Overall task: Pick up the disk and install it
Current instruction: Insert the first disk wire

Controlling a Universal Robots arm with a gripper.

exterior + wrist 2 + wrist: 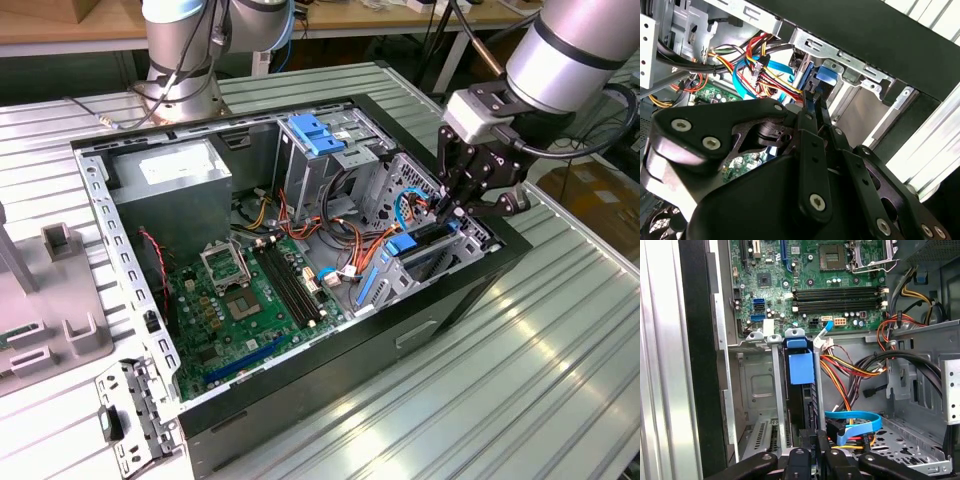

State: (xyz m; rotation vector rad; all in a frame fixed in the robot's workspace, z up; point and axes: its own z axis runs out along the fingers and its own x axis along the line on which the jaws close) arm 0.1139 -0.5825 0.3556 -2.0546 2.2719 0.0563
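The gripper [812,452] is clamped on the disk [801,385], which stands on edge in the drive bay [757,405] of the open computer case [480,285].

In the first wrist view the disk [801,385] stands edge-on in its metal bay [756,385], so its label and flat faces are hidden, its near end disappears behind the gripper [815,452], whose body the picture's edge cuts off, and whether the fingertips touch it cannot be told.
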